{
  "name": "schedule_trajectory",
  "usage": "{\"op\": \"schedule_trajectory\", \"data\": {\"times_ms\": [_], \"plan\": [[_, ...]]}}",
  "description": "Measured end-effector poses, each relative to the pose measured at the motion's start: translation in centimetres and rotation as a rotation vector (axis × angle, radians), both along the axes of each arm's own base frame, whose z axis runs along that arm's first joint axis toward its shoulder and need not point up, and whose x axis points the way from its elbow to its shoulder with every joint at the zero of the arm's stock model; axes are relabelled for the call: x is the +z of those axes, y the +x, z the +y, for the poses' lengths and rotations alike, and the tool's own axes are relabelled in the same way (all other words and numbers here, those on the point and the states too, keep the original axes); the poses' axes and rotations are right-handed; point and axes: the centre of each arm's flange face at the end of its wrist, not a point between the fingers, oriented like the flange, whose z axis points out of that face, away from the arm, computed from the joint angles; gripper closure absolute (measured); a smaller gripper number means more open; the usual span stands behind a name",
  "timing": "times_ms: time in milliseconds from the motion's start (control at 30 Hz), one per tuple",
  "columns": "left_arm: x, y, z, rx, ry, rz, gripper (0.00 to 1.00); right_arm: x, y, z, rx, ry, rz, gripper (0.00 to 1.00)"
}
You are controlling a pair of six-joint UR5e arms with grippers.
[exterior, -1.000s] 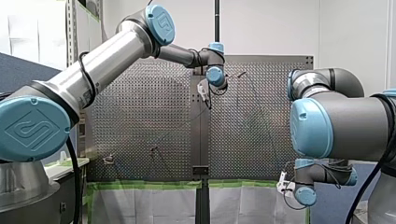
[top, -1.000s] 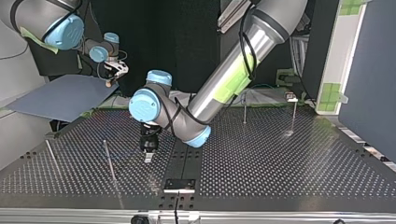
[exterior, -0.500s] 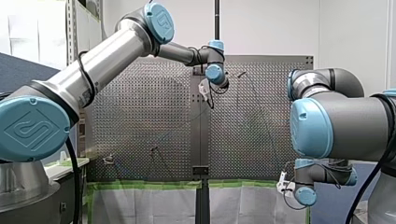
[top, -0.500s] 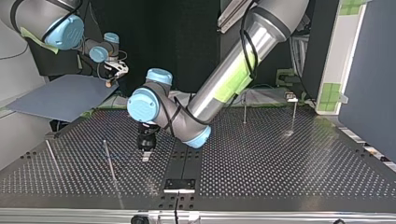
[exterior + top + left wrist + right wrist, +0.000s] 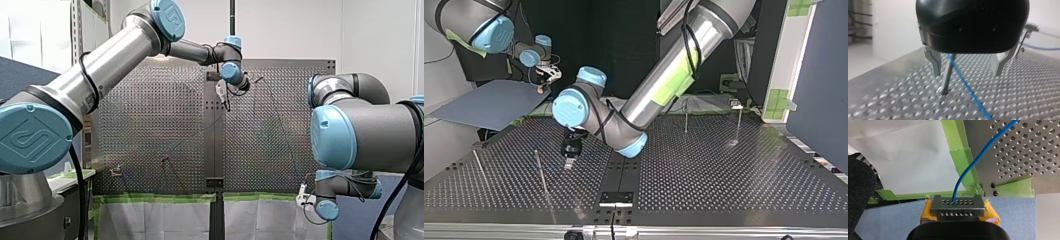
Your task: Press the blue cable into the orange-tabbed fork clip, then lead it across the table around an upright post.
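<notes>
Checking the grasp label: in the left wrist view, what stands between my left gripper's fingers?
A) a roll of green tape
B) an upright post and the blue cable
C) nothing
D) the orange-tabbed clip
B: the post and the blue cable both run between the spread fingers of my left gripper, neither pinched.

My left gripper (image 5: 967,74): fingers (image 5: 936,62) spread apart over the perforated table (image 5: 1023,87). Upright post (image 5: 946,78) and blue cable (image 5: 970,91) sit between them, the post nearer one finger.

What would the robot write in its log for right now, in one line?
left gripper: open around blue cable and upright post | right gripper: shut on orange-tabbed clip, beyond table edge
</notes>
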Motion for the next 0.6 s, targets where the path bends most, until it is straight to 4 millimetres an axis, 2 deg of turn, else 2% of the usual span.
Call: {"op": "schedule_trajectory", "data": {"times_ms": [267,600], "plan": [[-0.1,-1.1,-0.8,-0.053,0.037,0.007,0.02,0.0,0.1,0.1,0.001,0.005,0.000,1.00],[0.8,-1.5,-0.8,-0.050,0.046,-0.009,0.02,0.0,0.1,0.1,0.005,0.006,-0.001,1.00]]}}
